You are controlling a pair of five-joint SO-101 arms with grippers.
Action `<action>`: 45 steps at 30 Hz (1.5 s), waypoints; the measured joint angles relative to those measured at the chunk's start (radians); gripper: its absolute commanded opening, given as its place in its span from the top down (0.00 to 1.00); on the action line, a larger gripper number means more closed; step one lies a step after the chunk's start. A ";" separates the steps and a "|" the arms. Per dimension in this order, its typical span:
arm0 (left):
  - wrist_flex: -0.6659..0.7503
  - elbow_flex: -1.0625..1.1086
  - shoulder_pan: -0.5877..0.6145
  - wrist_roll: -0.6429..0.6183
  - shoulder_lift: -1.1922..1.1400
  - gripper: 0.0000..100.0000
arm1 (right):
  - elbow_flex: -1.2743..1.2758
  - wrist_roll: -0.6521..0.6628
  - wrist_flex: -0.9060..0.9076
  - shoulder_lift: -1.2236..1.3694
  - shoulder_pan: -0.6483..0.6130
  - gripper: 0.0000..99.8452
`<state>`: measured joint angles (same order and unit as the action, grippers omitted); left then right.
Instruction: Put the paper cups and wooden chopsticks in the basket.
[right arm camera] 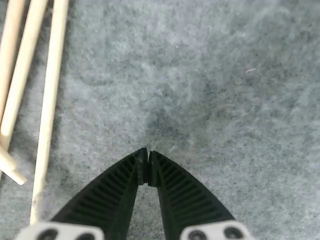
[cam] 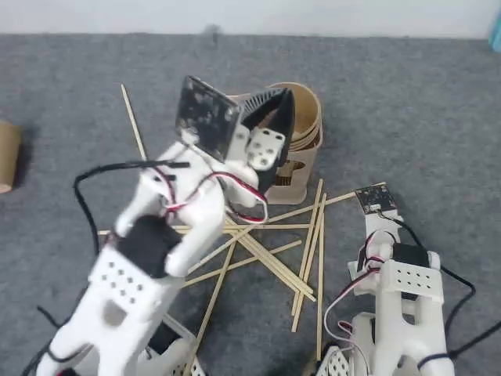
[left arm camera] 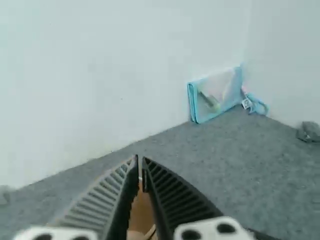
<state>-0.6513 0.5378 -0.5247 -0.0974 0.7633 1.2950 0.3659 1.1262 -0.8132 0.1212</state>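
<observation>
My left gripper (cam: 288, 95) is over the basket (cam: 293, 176), shut and empty above the top paper cup (cam: 304, 106) of a nested stack standing in it. In the left wrist view its fingertips (left arm camera: 139, 161) nearly touch, with brown paper cup (left arm camera: 141, 212) visible behind the fingers. Another paper cup (cam: 6, 157) lies at the far left edge. Several wooden chopsticks (cam: 309, 235) lie crossed on the carpet in front of the basket, and one chopstick (cam: 133, 121) lies behind the left arm. My right gripper (right arm camera: 148, 167) is shut and empty just above bare carpet, beside chopsticks (right arm camera: 47, 100).
Grey carpet covers the whole floor. The right arm (cam: 395, 282) stands at the front right, next to the chopstick pile. A light blue pouch (left arm camera: 216, 94) leans against the far wall. Open carpet lies to the right of the basket.
</observation>
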 measured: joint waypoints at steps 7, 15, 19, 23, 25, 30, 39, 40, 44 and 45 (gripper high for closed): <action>0.109 0.126 0.000 0.000 -0.058 0.99 | 0.000 0.000 0.000 0.000 0.000 0.99; 0.121 0.161 0.000 -0.003 -0.193 0.99 | 0.000 0.000 0.000 0.000 0.000 0.99; 0.130 0.190 -0.002 -0.005 -0.189 0.99 | 0.000 0.000 0.000 0.000 0.000 0.99; 0.137 0.218 -0.002 -0.005 -0.181 0.99 | 0.000 0.000 0.000 0.000 -0.002 0.99; 0.144 0.227 -0.002 -0.005 -0.180 0.99 | 0.000 0.000 0.000 0.000 -0.002 0.99; 0.146 0.235 -0.002 -0.005 -0.178 0.99 | 0.000 0.000 0.000 0.000 0.000 0.99; 0.146 0.245 0.023 -0.006 -0.160 0.99 | 0.000 0.000 0.000 0.000 -0.002 0.99; 0.141 0.244 0.034 -0.006 -0.152 0.99 | 0.000 0.000 0.000 0.000 -0.002 0.99; 0.106 0.203 0.095 -0.003 -0.066 0.99 | 0.000 0.000 0.000 0.000 0.000 0.99; 0.083 0.176 0.112 -0.003 -0.034 0.99 | 0.000 0.000 0.000 0.000 0.000 0.99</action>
<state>-0.5685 0.7142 -0.4127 -0.1005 0.7296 1.2950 0.3659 1.1262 -0.8132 0.1212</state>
